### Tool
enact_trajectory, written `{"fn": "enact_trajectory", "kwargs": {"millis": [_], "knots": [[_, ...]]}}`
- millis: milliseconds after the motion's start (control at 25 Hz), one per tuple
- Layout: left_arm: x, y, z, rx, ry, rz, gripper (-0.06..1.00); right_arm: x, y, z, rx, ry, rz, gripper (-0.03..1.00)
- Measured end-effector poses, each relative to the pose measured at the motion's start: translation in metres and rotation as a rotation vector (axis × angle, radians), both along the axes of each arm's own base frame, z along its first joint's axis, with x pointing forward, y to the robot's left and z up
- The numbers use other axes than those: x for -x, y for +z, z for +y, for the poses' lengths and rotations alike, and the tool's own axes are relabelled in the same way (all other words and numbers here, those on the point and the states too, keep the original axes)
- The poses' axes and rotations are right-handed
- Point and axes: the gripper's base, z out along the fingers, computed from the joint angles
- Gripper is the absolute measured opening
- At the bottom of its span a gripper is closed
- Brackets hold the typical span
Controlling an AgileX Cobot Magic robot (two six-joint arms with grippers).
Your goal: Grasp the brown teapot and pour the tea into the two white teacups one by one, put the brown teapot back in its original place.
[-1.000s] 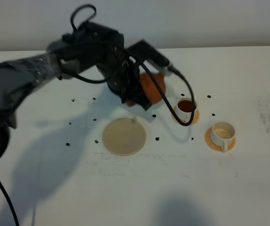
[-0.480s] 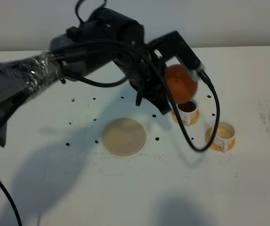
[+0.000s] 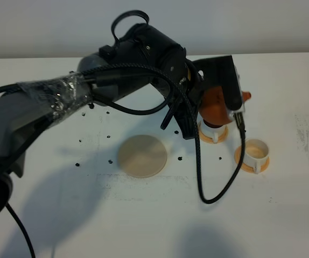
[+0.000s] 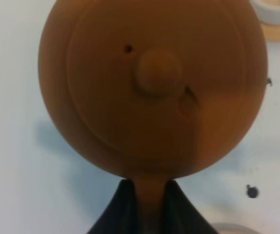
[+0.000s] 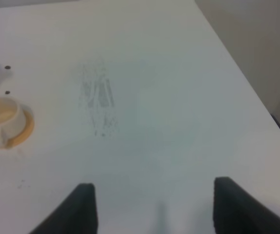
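Note:
My left gripper (image 3: 208, 101) is shut on the loop handle of the brown teapot (image 3: 217, 105) and holds it in the air, just above the left white teacup (image 3: 212, 132). That cup is mostly hidden and only a dark strip of its tea shows. The spout (image 3: 245, 96) points right. The second white teacup (image 3: 253, 152) stands on its orange saucer (image 3: 241, 161), its inside pale. In the left wrist view the teapot (image 4: 150, 87) fills the frame, fingers (image 4: 123, 209) closed on its handle. The cream coaster (image 3: 142, 156) lies bare. My right gripper (image 5: 154, 209) is open and empty over bare table.
Small dark specks (image 3: 180, 158) dot the white table around the coaster and cups. A black cable (image 3: 219, 188) hangs from the left arm in front of the cups. The second cup (image 5: 1, 114) shows far off in the right wrist view; the table edge (image 5: 237, 73) runs nearby.
The left arm has carried the teapot to the right and up, from beside the coaster to above the first cup, which held dark tea in the earlier frames. The right gripper is unseen earlier.

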Motion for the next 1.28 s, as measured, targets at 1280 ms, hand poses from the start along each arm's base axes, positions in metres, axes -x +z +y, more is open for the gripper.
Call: {"fn": "enact_trajectory", "kwargs": {"millis": [1280], "knots": [[-0.015, -0.031, -0.025, -0.135, -0.376, -0.356, 0.1, 0.0, 0.0, 0.0, 0.0, 0.0, 0.0, 0.51]]}}
